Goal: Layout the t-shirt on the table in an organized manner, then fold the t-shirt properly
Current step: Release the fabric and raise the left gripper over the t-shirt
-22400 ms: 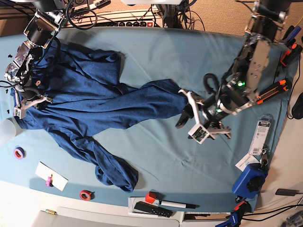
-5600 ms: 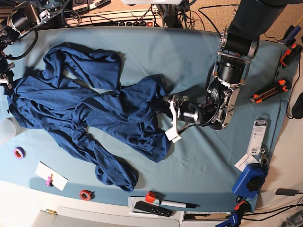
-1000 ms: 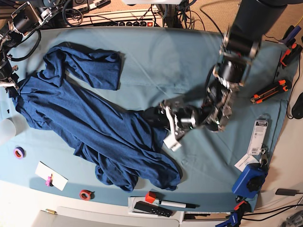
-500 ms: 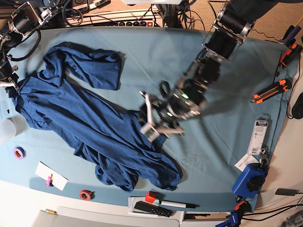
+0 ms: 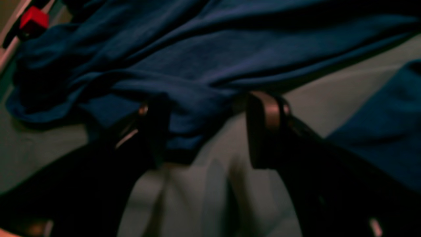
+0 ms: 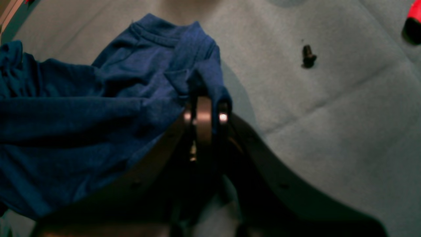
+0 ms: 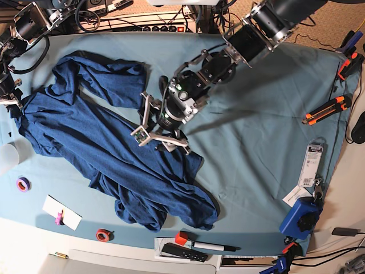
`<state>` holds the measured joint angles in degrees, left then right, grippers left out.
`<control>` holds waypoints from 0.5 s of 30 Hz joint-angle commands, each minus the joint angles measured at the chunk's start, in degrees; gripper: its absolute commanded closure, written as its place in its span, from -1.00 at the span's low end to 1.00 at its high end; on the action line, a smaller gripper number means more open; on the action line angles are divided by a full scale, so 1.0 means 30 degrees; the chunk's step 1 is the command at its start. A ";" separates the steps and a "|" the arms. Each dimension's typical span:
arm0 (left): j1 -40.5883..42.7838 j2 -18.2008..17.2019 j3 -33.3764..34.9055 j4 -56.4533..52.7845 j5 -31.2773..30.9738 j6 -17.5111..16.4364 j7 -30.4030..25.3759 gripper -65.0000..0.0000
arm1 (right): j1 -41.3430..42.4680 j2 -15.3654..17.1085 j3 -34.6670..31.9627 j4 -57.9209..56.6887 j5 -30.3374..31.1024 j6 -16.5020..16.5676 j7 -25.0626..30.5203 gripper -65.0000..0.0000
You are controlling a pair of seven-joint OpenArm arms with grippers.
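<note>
Right hand pinches the t-shirt corner and holds it up, while left hand, spread wide over its middle, probably readies a grab.

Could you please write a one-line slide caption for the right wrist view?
Right pincer shut on a bunched edge of the navy t-shirt, above the teal table cloth beside a small dark screw.

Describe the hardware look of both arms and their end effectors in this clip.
The left arm is black with silver-grey joint housings, a black cable loop and a small green light near the wrist. Its left end effector has white finger brackets; up close, its fingers look dark with a brownish pad. The right arm is black and silver with black cables. The right end effector has dark curved fingers.
</note>
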<state>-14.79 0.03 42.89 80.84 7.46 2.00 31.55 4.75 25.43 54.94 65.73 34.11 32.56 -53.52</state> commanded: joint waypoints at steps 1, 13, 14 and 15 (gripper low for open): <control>-0.0240 0.0372 -0.0058 0.0321 0.0102 0.0306 -0.0401 -0.14 | 0.0219 0.0568 0.0058 0.0335 0.0328 0.0058 0.0488 1.00; -0.0087 0.0729 -0.0109 0.0160 0.1800 0.1902 -0.0838 -0.14 | 0.0219 0.0568 0.0058 0.0335 0.0328 0.0058 0.0386 1.00; -0.0095 0.0736 -0.0109 0.0022 0.1792 0.1902 -0.0845 -0.14 | 0.0219 0.0568 0.0058 0.0335 0.0328 0.0051 0.0372 1.00; -0.0095 0.0750 -0.0109 -0.0175 0.1792 0.1902 -0.0925 -0.14 | 0.0219 0.0568 0.0058 0.0335 0.0321 0.0058 0.0350 1.00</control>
<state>-13.98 1.45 42.68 79.57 12.40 7.29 30.02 4.75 25.43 54.94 65.73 34.11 32.56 -53.56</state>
